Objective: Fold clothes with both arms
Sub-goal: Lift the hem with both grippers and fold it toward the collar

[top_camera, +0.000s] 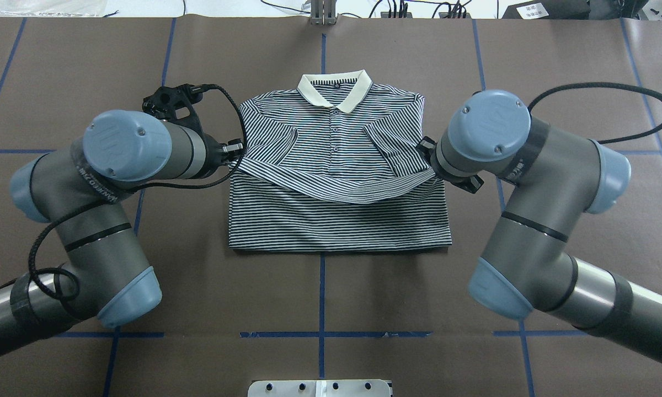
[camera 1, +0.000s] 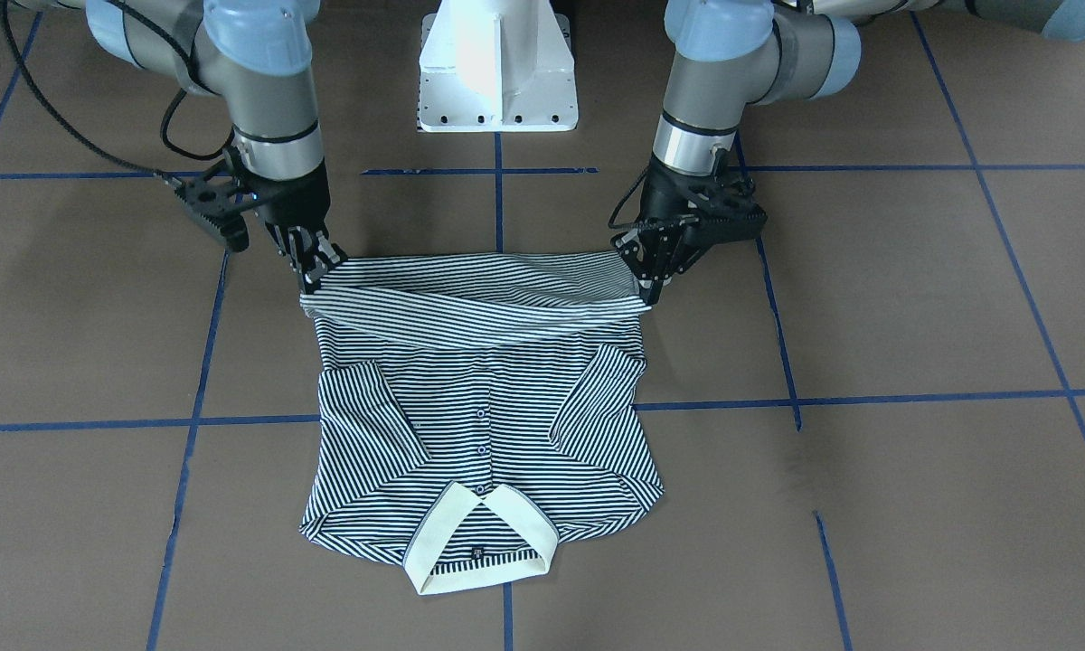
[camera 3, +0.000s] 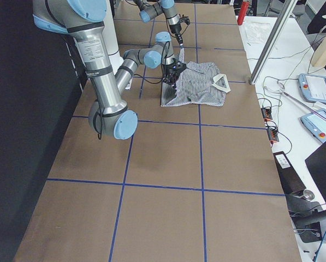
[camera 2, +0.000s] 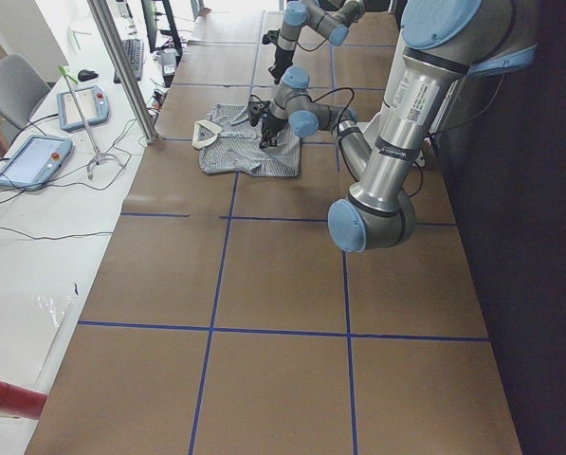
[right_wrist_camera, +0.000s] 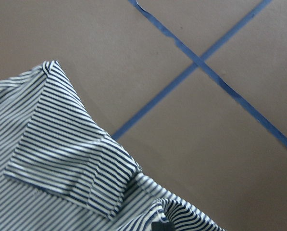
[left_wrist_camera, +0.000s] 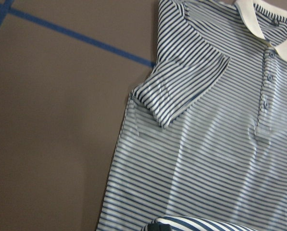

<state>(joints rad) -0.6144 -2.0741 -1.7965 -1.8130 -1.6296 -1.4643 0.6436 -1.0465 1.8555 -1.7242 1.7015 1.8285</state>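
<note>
Now left pincer (camera 1: 653, 276), right pincer (camera 1: 318, 268) each pinching polo shirt (camera 1: 479, 425) by raised hem corner.

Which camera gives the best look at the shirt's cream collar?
The exterior front-facing view: the collar lies nearest that camera, large, whole and unblocked. The overhead view also shows it whole, but smaller. Both side views show it tiny; the left wrist camera catches only part at its frame edge; the right wrist camera misses it.
</note>
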